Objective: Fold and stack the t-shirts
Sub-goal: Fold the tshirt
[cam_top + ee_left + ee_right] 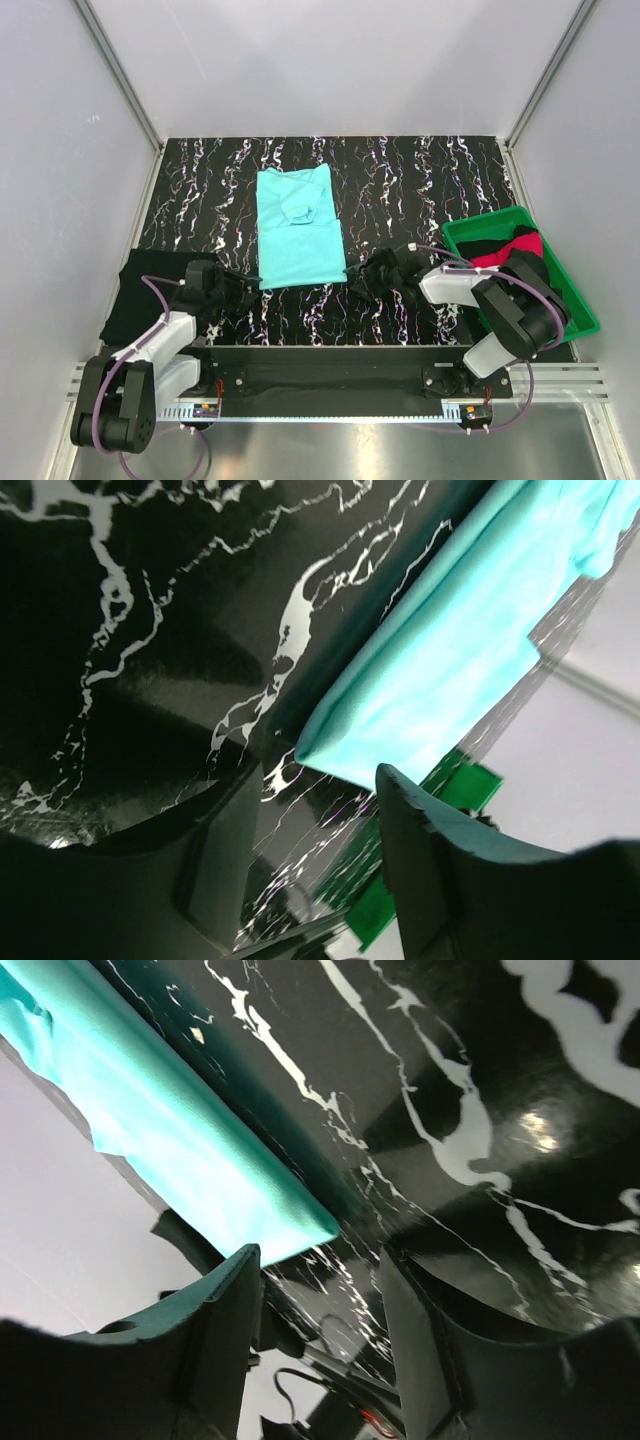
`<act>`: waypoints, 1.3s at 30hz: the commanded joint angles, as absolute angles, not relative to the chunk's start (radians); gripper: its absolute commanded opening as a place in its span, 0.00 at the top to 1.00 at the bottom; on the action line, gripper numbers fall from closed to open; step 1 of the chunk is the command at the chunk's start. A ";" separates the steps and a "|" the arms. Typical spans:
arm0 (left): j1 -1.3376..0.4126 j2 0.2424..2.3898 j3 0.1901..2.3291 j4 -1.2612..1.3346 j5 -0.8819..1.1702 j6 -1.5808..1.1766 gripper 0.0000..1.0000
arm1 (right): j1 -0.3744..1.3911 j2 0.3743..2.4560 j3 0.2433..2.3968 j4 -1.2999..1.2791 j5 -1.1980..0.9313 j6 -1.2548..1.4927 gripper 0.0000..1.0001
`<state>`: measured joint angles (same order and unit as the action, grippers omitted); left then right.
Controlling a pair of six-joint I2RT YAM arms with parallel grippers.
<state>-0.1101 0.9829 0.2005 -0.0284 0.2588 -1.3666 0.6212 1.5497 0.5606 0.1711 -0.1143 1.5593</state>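
A turquoise-mint t-shirt point(298, 228) lies folded into a long strip in the middle of the mat, one sleeve turned over on top. A black t-shirt point(140, 290) lies flat at the mat's left edge. A red-pink t-shirt point(512, 248) and a black one point(532, 272) lie bunched in the green tray point(483, 220). My left gripper point(245, 290) sits low just off the turquoise shirt's near left corner point(450, 650), jaws open and empty point(310, 820). My right gripper point(360, 278) sits off the near right corner point(170, 1140), also open with nothing between its fingers point(320, 1300).
The black marbled mat point(420, 180) covers the table between white walls. The green tray stands at the right edge beside the right arm. A black base rail point(320, 360) runs along the near edge between the arm mounts.
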 commanded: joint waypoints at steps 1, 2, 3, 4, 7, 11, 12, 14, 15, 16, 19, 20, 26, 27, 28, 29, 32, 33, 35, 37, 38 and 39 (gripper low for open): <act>-0.121 1.002 0.187 0.061 0.196 -1.445 0.48 | 0.647 1.585 0.566 0.226 -0.005 1.634 0.41; -0.126 1.012 0.193 0.052 0.195 -1.450 0.50 | 0.655 1.591 0.574 0.216 0.018 1.637 0.41; -0.130 1.015 0.196 0.038 0.190 -1.459 0.51 | 0.669 1.594 0.577 0.206 0.026 1.646 0.41; -0.139 1.019 0.201 0.003 0.180 -1.463 0.51 | 0.675 1.595 0.578 0.190 0.041 1.664 0.41; -0.147 1.025 0.196 -0.017 0.175 -1.499 0.52 | 0.698 1.611 0.588 0.172 0.057 1.687 0.43; -0.150 1.054 0.215 -0.032 0.175 -1.500 0.52 | 0.718 1.628 0.594 0.138 0.075 1.718 0.45; -0.152 1.060 0.221 -0.037 0.173 -1.499 0.53 | 0.722 1.629 0.597 0.129 0.081 1.723 0.46; -0.153 1.084 0.229 -0.046 0.169 -1.502 0.53 | 0.722 1.637 0.601 0.117 0.094 1.730 0.46; -0.155 1.094 0.233 -0.045 0.167 -1.511 0.53 | 0.723 1.641 0.601 0.115 0.097 1.736 0.47; -0.158 1.110 0.235 -0.044 0.170 -1.512 0.53 | 0.723 1.644 0.603 0.117 0.095 1.738 0.47; -0.164 1.140 0.256 -0.046 0.170 -1.509 0.55 | 0.726 1.660 0.609 0.104 0.098 1.750 0.48; -0.169 1.147 0.261 -0.045 0.169 -1.512 0.57 | 0.724 1.670 0.607 0.101 0.101 1.753 0.50; -0.169 1.158 0.264 -0.040 0.169 -1.511 0.70 | 0.724 1.693 0.607 0.097 0.104 1.752 0.55; -0.170 1.161 0.264 -0.032 0.167 -1.509 0.72 | 0.726 1.695 0.606 0.098 0.107 1.752 0.57; -0.169 1.164 0.261 -0.022 0.170 -1.511 0.74 | 0.726 1.701 0.606 0.098 0.109 1.749 0.58; -0.169 1.172 0.259 -0.011 0.172 -1.508 0.76 | 0.726 1.703 0.606 0.098 0.109 1.741 0.59; -0.169 1.193 0.271 -0.003 0.178 -1.487 0.82 | 0.724 1.713 0.601 0.098 0.113 1.720 0.62; -0.167 1.196 0.279 -0.008 0.173 -1.482 0.82 | 0.724 1.713 0.597 0.098 0.115 1.717 0.62; -0.169 1.197 0.282 -0.015 0.163 -1.470 0.82 | 0.723 1.712 0.598 0.100 0.115 1.707 0.62; -0.169 1.195 0.281 -0.017 0.140 -1.468 0.82 | 0.723 1.707 0.601 0.098 0.120 1.697 0.61; -0.166 1.196 0.278 -0.012 0.135 -1.470 0.82 | 0.723 1.707 0.601 0.098 0.121 1.694 0.61; -0.161 1.203 0.272 -0.003 0.135 -1.470 0.89 | 0.721 1.707 0.601 0.098 0.120 1.690 0.61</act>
<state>-0.1646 1.1809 0.2687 0.0170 0.2111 -1.4960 0.7162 1.6661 0.6228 0.2386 0.0341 1.7432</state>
